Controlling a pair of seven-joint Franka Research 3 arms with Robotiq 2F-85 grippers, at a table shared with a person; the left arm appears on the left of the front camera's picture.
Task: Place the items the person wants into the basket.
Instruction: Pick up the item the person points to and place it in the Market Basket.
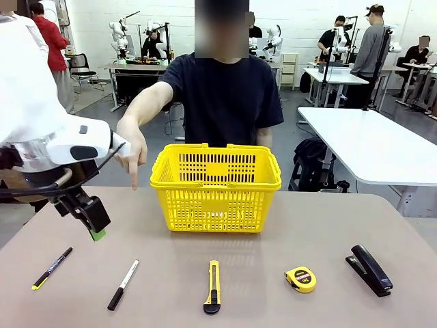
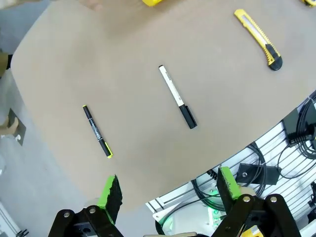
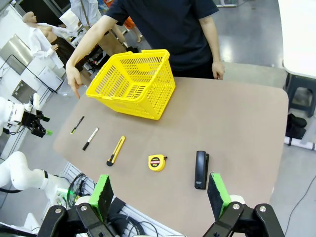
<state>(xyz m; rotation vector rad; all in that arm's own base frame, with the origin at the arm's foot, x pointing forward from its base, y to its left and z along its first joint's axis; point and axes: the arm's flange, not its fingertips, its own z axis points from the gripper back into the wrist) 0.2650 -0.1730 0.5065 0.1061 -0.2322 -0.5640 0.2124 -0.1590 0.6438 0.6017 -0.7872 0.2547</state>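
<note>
At the far left of the front view, the left gripper (image 1: 97,234) hangs above the table's (image 1: 307,219) left end, jaws spread and empty. Its wrist view looks straight down on the pen (image 1: 52,268), the marker (image 1: 123,284) and the knife (image 1: 213,287), with cables showing below the table edge.

Along the near side lies a row of five tools, well apart from each other: one pen, one marker, one knife, one tape measure (image 1: 300,279) and one stapler (image 1: 369,269). The single basket (image 1: 171,154) stands upright behind the knife, mid-table, with nothing visible through its lattice.

The person (image 1: 225,96) stands behind the basket. One hand (image 1: 131,150) is stretched out left of the basket with the index finger pointing down. The right wrist view adds the other hand (image 3: 217,69), at the table's far edge to the right of the basket. It also shows the right gripper (image 3: 160,193), fingers wide apart and holding nothing, high above the near edge by the tape measure and stapler.

The tabletop is plain matte brown with rounded corners. Around it is a workshop with a grey floor and white tables.
</note>
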